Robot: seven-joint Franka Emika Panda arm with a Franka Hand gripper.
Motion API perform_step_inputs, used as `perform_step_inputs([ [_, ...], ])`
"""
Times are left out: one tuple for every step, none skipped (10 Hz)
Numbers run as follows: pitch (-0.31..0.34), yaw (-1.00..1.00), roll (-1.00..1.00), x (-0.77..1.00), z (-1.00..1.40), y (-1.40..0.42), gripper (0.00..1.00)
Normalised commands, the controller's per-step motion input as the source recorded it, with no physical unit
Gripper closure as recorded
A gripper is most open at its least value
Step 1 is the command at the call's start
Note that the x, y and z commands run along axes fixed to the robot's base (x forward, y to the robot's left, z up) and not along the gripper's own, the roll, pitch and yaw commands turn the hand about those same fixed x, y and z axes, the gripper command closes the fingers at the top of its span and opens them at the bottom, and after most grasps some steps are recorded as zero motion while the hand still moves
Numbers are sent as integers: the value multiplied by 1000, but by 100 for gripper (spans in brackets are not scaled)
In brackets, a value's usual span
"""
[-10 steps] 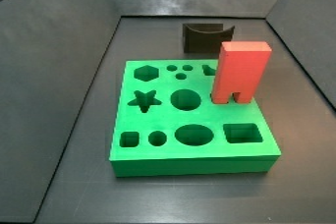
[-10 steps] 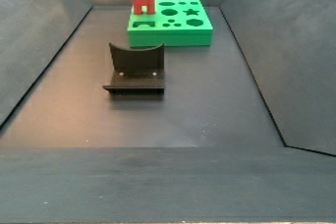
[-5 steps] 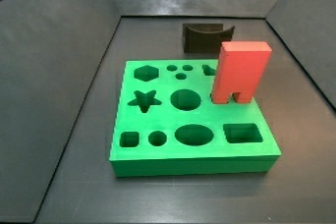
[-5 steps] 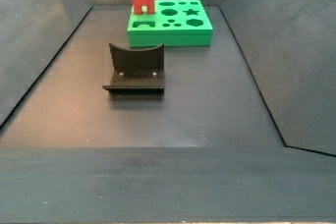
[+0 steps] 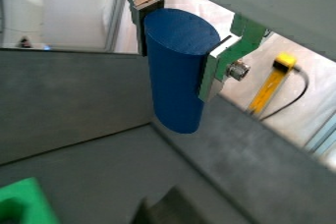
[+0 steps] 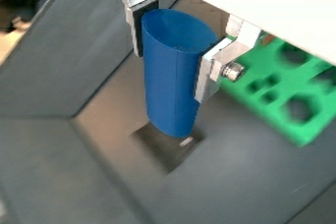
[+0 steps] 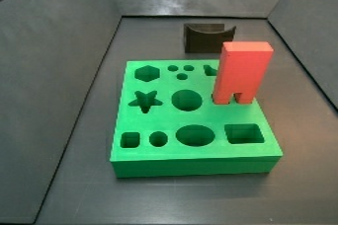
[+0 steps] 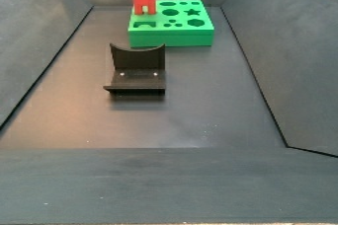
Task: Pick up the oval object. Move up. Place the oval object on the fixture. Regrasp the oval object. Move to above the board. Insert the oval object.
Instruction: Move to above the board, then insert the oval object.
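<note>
Between the end effector [image 6: 176, 46] plates (out of side views now) sits the oval object [image 6: 172, 71].

Dark grey floor [image 8: 199, 111] of the walled bin, carrying two things.
The large bright green square board [image 7: 192, 120] lies flat; the small dark fixture [image 8: 136, 71] stands well apart; the claw [image 6: 180, 46] hangs clear above.

- Gripper [image 5: 184, 46] — one, seen in both wrist views only, closed on the peg.
- Oval object [image 5: 178, 71] — one, dark blue.
- Board [image 7: 192, 120] — one, green.
- Red block [image 7: 242, 71] — one, upright on board.
- Fixture [image 8: 136, 69] — one, on floor.
</note>
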Motion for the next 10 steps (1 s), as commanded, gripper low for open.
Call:
perform_step_inputs([
  [-65,-179,-1000,-518,-24,-1000,100],
  [-55,-182,-1000,-536,-27,-1000,100],
  [-52,-184,-1000,-556,-24,-1000,100],
  [-49,-178,-1000,-530,-30,-900,100],
  [-48,-160,-939,-384,-15,-598,100],
  [-40,-107,-707,-245,-14,-335,100],
  [-24,-64,-504,-151,-11,-180,100],
  [-11,-34,-292,-82,-1,-90,100],
  [0,0,0,17,-14,-9,100],
  [-94,0,-10,154,-463,-283,100],
])
